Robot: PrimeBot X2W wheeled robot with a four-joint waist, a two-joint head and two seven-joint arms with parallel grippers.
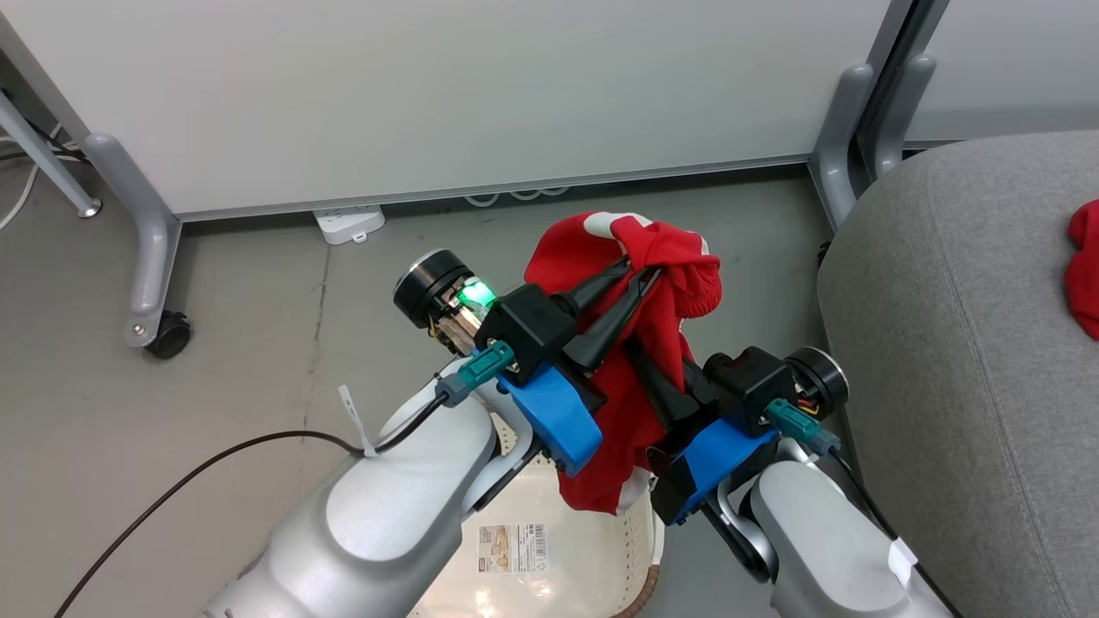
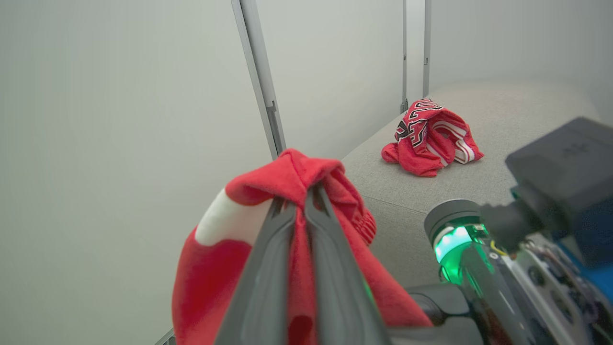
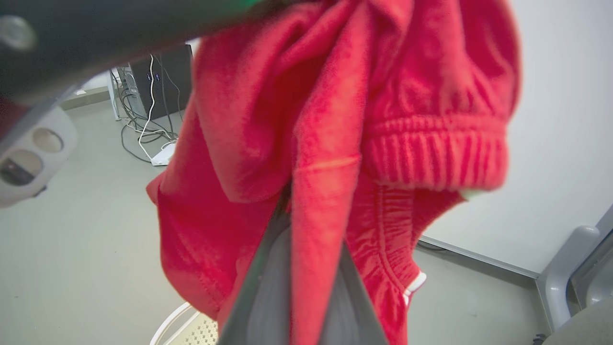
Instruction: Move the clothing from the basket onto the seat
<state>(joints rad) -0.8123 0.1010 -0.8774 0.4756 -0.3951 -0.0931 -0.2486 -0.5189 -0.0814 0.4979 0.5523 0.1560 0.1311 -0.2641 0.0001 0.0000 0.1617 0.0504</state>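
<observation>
A red garment with a white patch (image 1: pixel 661 249) hangs in the air above the basket (image 1: pixel 640 532), gripped from both sides. My left gripper (image 1: pixel 640 275) is shut on its top fold, which the left wrist view shows pinched between the fingers (image 2: pixel 299 199). My right gripper (image 1: pixel 640 348) is shut on the cloth lower down; in the right wrist view red fabric (image 3: pixel 330 143) drapes over the fingertips. A red jersey with black lettering (image 2: pixel 431 136) lies crumpled on the grey seat (image 1: pixel 944 360), and its edge (image 1: pixel 1083 266) shows at the head view's right border.
A white partition stands behind, with grey legs (image 1: pixel 146 215) and a caster (image 1: pixel 167 335). A power strip (image 1: pixel 348 223) lies at its foot. A black cable (image 1: pixel 172 489) trails over the floor. A computer tower with wires (image 3: pixel 158 72) stands farther off.
</observation>
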